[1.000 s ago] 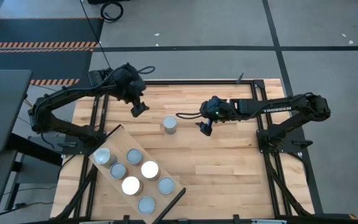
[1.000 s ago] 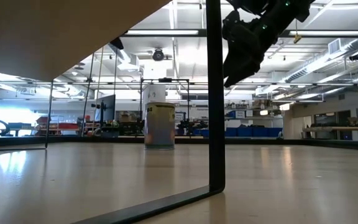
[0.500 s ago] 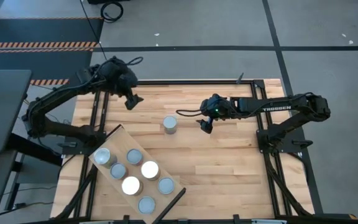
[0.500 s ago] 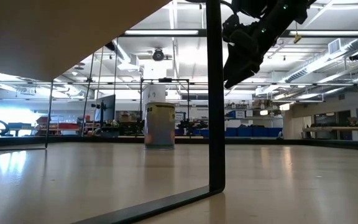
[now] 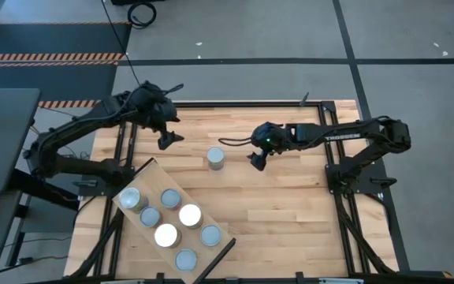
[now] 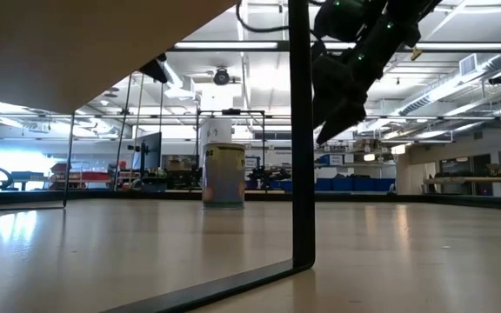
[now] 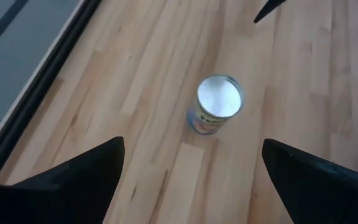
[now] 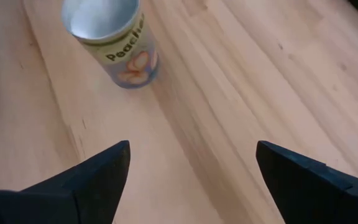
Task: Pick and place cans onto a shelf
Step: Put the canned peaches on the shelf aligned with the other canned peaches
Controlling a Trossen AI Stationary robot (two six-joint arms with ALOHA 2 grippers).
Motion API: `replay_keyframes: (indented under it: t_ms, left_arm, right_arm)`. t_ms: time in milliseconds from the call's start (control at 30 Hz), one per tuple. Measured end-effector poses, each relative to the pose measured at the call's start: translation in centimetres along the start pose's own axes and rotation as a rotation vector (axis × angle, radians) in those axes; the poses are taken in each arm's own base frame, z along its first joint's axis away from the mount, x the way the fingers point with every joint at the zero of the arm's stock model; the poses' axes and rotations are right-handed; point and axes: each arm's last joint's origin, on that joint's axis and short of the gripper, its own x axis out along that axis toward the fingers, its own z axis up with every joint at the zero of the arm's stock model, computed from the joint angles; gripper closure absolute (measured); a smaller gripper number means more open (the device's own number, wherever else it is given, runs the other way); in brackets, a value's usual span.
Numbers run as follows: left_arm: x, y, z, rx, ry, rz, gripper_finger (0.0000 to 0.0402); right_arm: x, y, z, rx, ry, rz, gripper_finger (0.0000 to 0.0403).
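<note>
One can [image 5: 215,158] with a silvery top and a peach label stands upright on its base on the tabletop; it also shows in the low view [image 6: 223,174]. My right gripper [image 5: 254,160] hovers open just to its right, above the table, slanting down, and the can [image 8: 114,40] lies ahead of its fingers. My left gripper [image 5: 166,138] hangs open to the can's far left, higher up, and looks down on the can [image 7: 218,102]. Several more cans [image 5: 168,217] stand on the shelf [image 5: 144,177] at the near left.
The shelf lies slantwise over the table's near left corner, with a dark bar [image 5: 219,256] at its near end. In the low view its underside [image 6: 103,43] and a dark upright post [image 6: 300,130] stand in front. Bare tabletop [image 5: 290,205] spreads to the right.
My left gripper has drawn a little toward the table's left edge and has sunk slightly, staying open. My right gripper has come lower and a little closer to the lone can. The can has kept still.
</note>
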Motion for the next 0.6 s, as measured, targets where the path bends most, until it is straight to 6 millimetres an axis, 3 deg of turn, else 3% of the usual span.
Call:
replay_keyframes:
  t_ms: [200, 600]
  left_arm:
    - [0.0, -0.3, -1.1, 0.001, -0.035, -0.021, 0.0015]
    - [1.7, -0.2, -3.4, -0.012, -0.132, 0.000, 0.0015]
  right_arm:
    - [1.1, 0.1, -0.1, 0.044, 0.036, -0.013, 0.0053]
    - [3.3, 0.9, 2.9, 0.023, 0.081, -0.069, 0.0054]
